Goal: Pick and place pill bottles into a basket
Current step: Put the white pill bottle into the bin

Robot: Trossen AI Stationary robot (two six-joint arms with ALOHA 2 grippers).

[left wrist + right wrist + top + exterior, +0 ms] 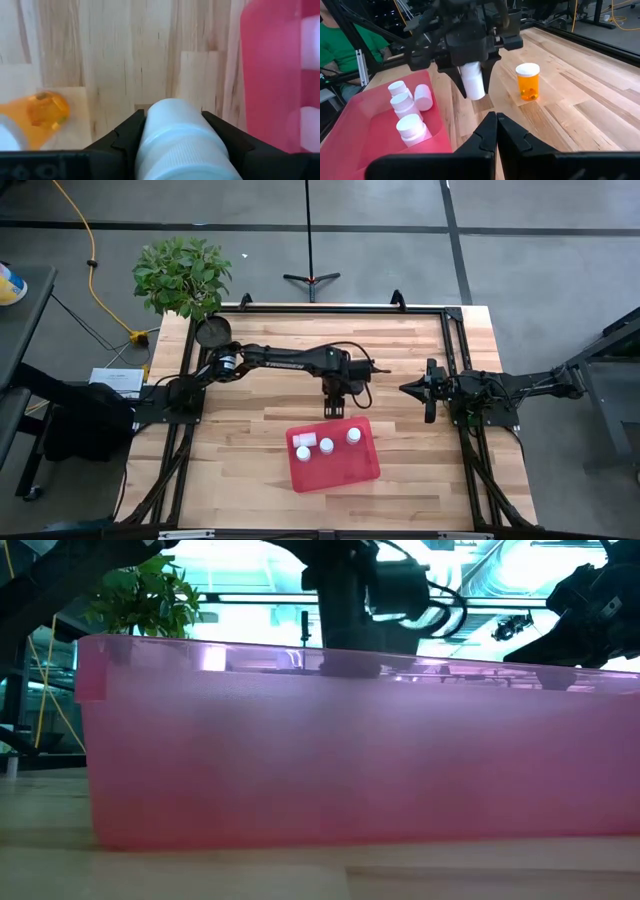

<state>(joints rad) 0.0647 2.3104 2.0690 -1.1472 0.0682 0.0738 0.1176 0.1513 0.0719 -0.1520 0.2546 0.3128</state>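
Six pill bottles in all: five white and one amber bottle [527, 81]. Four white ones [404, 105] seem to sit in the single red basket [340, 470], though one is partly hidden. One white bottle [472, 80]. Two robot arms.

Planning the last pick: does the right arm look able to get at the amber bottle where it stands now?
Probably yes. The amber bottle stands upright on bare table beside the basket, nothing between it and the shut right gripper. The left gripper, holding a white bottle, hangs close alongside and might crowd it.
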